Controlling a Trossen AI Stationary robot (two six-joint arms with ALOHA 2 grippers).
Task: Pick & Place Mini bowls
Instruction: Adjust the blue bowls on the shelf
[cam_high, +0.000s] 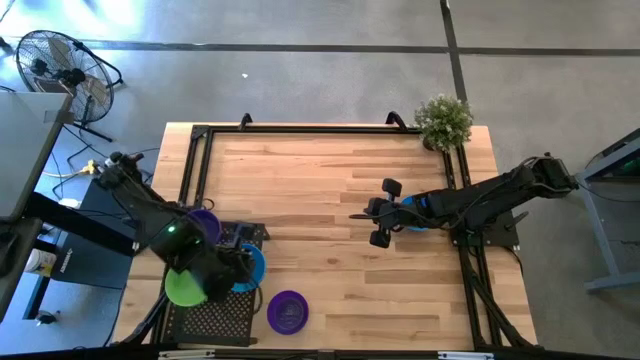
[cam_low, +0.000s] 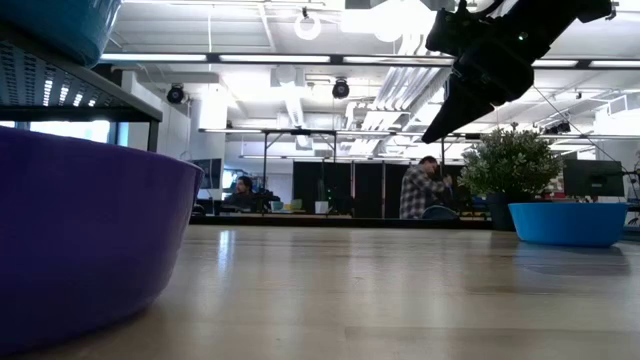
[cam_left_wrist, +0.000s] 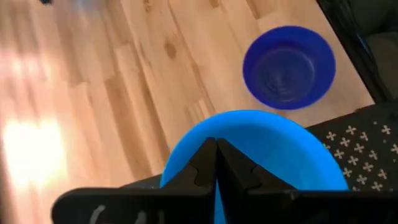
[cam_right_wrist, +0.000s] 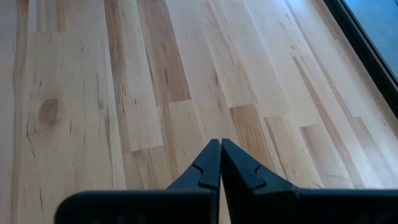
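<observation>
A blue mini bowl (cam_left_wrist: 261, 146) is below the closed, empty left gripper (cam_left_wrist: 216, 163), on the black mesh rack (cam_high: 215, 315); the right gripper (cam_right_wrist: 220, 163) is held closed, empty, above the table (cam_right_wrist: 155, 81).

Robot body: 2 dark arms.
Left arm (cam_high: 160, 215) black, with a lit green spot; right arm (cam_high: 480, 197) black, with blue at the wrist.

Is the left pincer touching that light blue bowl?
Not touching. In the left wrist view, the left pincer is closed above the light blue bowl, clear of its rim.
</observation>
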